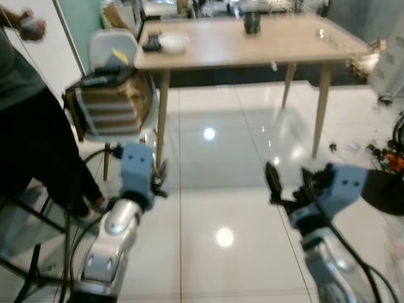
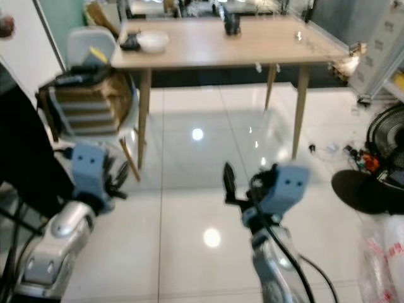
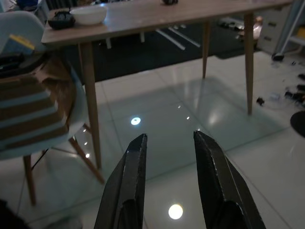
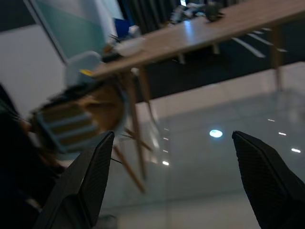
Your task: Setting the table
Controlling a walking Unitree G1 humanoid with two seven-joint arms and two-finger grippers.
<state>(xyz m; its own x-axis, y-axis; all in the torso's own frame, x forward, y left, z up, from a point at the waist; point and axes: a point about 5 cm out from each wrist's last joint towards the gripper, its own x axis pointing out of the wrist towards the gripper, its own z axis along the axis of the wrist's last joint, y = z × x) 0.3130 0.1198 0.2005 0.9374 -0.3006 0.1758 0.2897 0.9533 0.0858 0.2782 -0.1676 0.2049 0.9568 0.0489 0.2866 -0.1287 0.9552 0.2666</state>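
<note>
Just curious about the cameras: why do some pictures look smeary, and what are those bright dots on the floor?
Right wrist view: chair and table smeared, likely motion blur. Left wrist view: sharper but dim. Eye views: slightly soft; the dots are glare on the glossy floor.

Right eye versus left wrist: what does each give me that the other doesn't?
Right eye alone: the right tool open over the floor, a fan at the far right, a dark cup mid-table, a person's dark clothing at the left. Left wrist alone: the left tool open, close up. Both: the table, the white bowl, the chair stacked with a box.
</note>
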